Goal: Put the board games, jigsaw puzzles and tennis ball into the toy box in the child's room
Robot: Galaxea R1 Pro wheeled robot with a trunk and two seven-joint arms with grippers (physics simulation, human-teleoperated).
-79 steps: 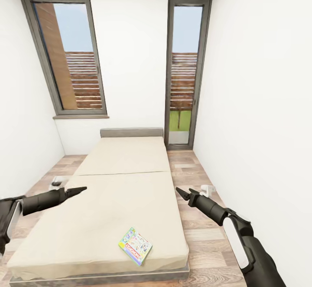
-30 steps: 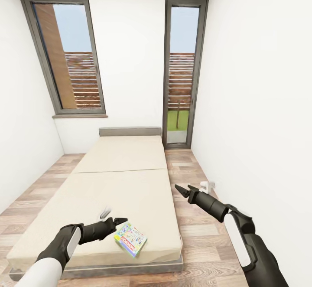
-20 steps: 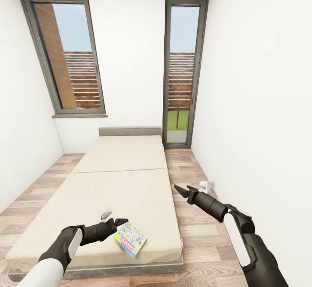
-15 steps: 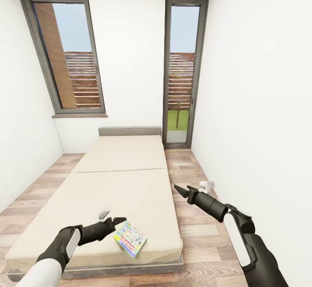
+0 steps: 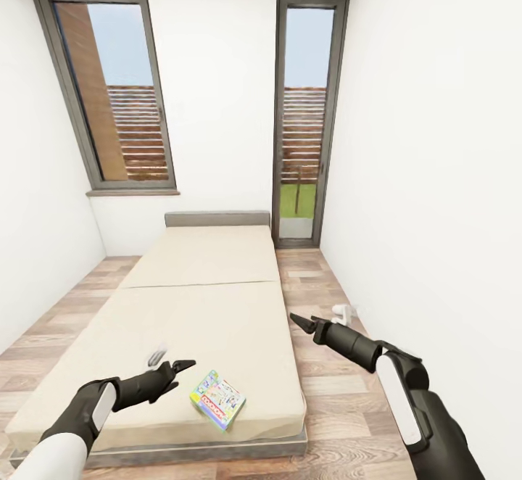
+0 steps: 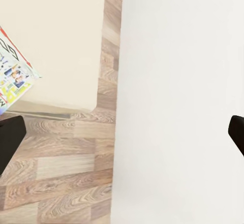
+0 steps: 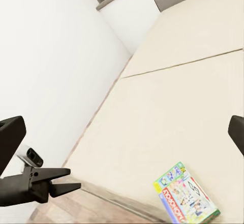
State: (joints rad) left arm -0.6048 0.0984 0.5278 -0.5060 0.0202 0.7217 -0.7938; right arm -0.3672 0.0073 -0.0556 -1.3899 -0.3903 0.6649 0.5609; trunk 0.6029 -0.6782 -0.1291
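Observation:
A green-edged multicolour board game (image 5: 217, 399) lies flat near the foot corner of the beige bed (image 5: 203, 299); it shows too in the right wrist view (image 7: 187, 193) and the left wrist view (image 6: 12, 76). My left gripper (image 5: 181, 365) hovers open just left of the game, a small gap apart, and appears in the right wrist view (image 7: 62, 180). My right gripper (image 5: 296, 319) is open over the floor beside the bed's right edge, holding nothing. The table, toy box, jigsaw puzzles and tennis ball are out of view.
The bed's grey headboard (image 5: 217, 218) stands against the far wall between a window (image 5: 116, 88) and a glass door (image 5: 304, 117). Narrow strips of wooden floor (image 5: 341, 393) run along both sides of the bed. A white wall (image 5: 449, 212) is close on the right.
My left gripper swung in from the far left to the game's edge, then drew back a little to the left. The game has not moved. The right arm is nearly still.

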